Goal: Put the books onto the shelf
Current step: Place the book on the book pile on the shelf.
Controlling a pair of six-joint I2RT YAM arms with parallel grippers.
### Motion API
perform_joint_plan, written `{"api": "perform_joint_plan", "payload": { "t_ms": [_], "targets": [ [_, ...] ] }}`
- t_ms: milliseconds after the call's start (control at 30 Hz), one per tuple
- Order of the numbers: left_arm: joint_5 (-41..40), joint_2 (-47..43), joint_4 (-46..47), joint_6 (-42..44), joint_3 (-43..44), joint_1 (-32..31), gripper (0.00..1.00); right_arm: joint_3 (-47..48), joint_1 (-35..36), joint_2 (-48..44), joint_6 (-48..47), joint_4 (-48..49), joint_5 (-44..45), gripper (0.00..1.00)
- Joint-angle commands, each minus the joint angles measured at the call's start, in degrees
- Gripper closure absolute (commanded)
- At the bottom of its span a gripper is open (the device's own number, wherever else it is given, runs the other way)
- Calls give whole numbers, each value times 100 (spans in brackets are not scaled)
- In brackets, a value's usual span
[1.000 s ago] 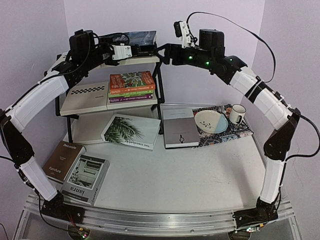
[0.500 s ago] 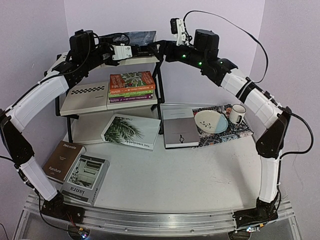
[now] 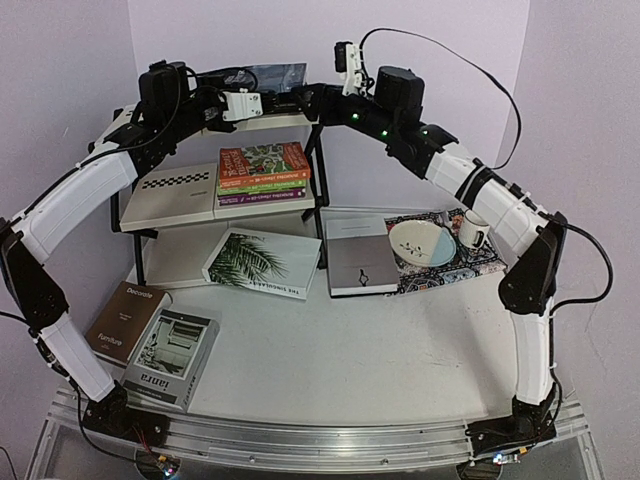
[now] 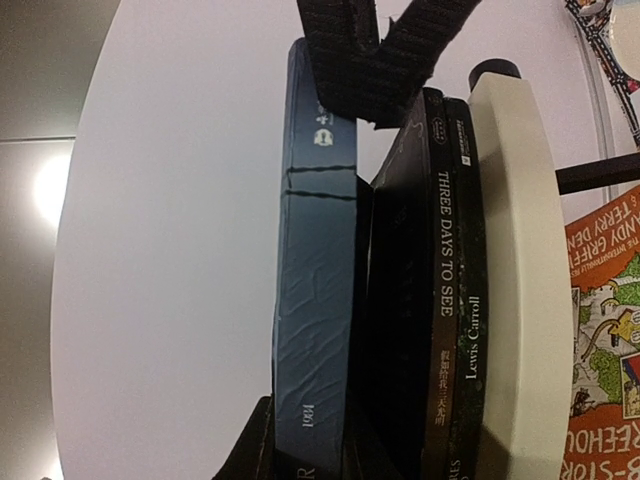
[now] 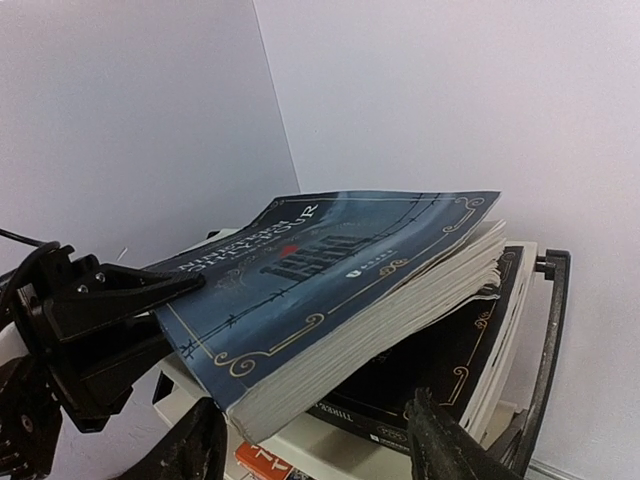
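Brown book (image 3: 125,320): matte flat cover, on the table (image 3: 380,360) at 8 o'clock
Grey photo book (image 3: 170,357): flat rectangle at 7 o'clock, just beside the brown one
Palm-leaf book (image 3: 262,262): large, white, glossy, left of centre, at the foot of the shelf
Grey book (image 3: 358,255): smooth, plain, near centre, its edge against the placemat (image 3: 480,262)
Placemat: patterned cloth at 2 o'clock, bearing a round bowl (image 3: 422,243) and a mug (image 3: 473,228)
Shelf (image 3: 170,205): black metal frame with cream tiers and a checkered strip, at 11 o'clock
Treehouse paperbacks (image 3: 264,172): orange, green and purple stack on the middle tier
Dark novels (image 4: 445,300): black spines, flat on the top tier
Blue book (image 5: 330,270): wrinkled navy cover with gilt border and cream page block, tilted over the novels
Left gripper (image 4: 300,455): pinching the blue book's edge
Right gripper (image 5: 315,415): jaws spread under the book's free corner; contact cannot be told
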Motion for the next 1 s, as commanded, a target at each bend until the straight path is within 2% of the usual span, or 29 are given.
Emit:
{"api": "perform_joint_plan", "payload": {
  "t_ms": [0, 267, 567, 967],
  "targets": [
    [192, -210, 544, -6, 71, -36, 79, 217, -60, 60, 196, 681, 375, 39],
    [389, -220, 484, -74, 92, -36, 65, 220, -68, 104, 260, 752, 505, 39],
    [677, -343, 192, -276, 50, -36, 60, 354, -92, 294, 443, 774, 553, 40],
    [1460, -583, -215, -961, 94, -36, 55, 233, -95, 282, 495, 898, 413, 35]
  ]
}}
